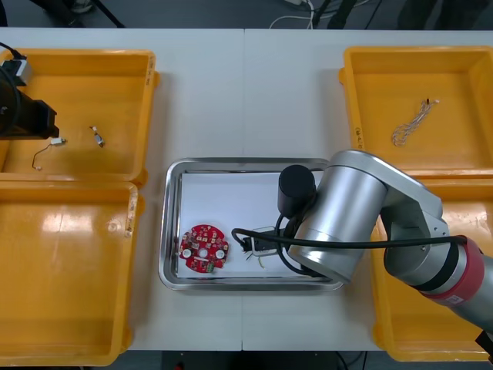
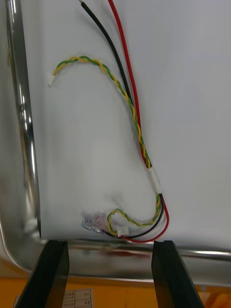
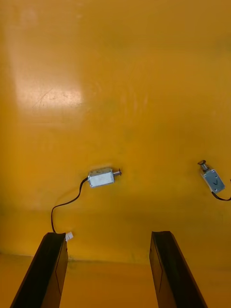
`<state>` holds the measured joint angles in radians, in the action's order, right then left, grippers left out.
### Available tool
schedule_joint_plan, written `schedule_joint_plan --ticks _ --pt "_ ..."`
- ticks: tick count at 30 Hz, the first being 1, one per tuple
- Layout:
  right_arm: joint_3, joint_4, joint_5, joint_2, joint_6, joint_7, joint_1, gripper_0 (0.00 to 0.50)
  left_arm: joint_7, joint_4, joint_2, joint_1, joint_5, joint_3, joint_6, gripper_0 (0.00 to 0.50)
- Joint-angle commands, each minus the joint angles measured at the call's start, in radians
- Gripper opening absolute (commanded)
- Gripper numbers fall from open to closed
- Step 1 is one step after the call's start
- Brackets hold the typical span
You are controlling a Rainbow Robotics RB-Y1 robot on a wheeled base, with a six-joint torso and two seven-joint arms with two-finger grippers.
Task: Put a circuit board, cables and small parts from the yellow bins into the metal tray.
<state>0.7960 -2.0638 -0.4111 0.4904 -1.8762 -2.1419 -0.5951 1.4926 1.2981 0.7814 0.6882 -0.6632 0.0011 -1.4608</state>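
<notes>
Red and black wires, bound with a twisted yellow-and-green pair, made up the cable bundle (image 2: pixel 136 120), which lay on the white floor of the metal tray (image 2: pixel 19 120). Its looped end, with small pale connectors, sat just beyond the tips of the right gripper (image 2: pixel 108 276). It lay roughly in line with the gap between the fingers and touched neither of them. That gripper's black fingers (image 2: pixel 50 274) stood wide apart with nothing between them, poised over the tray's shiny rim. The front view showed the silver right arm (image 1: pixel 347 216) reaching in over the tray's right half. In the same tray, off to the robot's left of that gripper and clear of the cables, lay the round red circuit board (image 1: pixel 205 248). Well away from it, a pale twisted cable (image 1: pixel 408 123) rested in the far right yellow bin (image 1: pixel 353 108). Across the table, the left gripper (image 3: pixel 108 269) hung over the far left yellow bin (image 3: pixel 115 72), its fingers likewise spread wide and empty. One small metal part (image 3: pixel 102 177) lay just ahead of them, trailing a thin black lead toward one fingertip. A second small metal part (image 3: pixel 212 179) lay off to the outer side of the other finger.
</notes>
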Motion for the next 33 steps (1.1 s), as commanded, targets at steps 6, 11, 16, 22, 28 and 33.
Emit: schedule_joint_plan --ticks 6,11,16,22,28,33 --pt "-0.155 -0.111 -0.049 -0.023 -0.044 0.036 -0.037 0.5 0.138 -0.066 -0.044 0.037 0.045 0.01 0.112 0.5" --pt "-0.277 -0.111 -0.124 -0.023 -0.044 0.059 -0.054 0.5 0.141 -0.108 -0.047 0.037 0.04 -0.024 0.183 0.5" --pt "-0.396 -0.111 -0.215 -0.007 -0.044 0.154 -0.06 0.5 0.143 -0.138 -0.047 0.037 0.037 -0.044 0.227 0.5" --pt "-0.509 -0.111 -0.281 0.028 -0.044 0.264 -0.083 0.5 0.15 -0.168 -0.047 0.036 0.031 -0.061 0.267 0.5" --pt "-0.597 -0.107 -0.327 0.089 -0.044 0.373 -0.103 0.5 0.156 -0.203 -0.047 0.036 0.025 -0.079 0.323 0.5" --pt "-0.669 -0.064 -0.351 0.142 -0.044 0.453 -0.114 0.5 0.164 -0.221 -0.047 0.037 0.022 -0.082 0.336 0.5"
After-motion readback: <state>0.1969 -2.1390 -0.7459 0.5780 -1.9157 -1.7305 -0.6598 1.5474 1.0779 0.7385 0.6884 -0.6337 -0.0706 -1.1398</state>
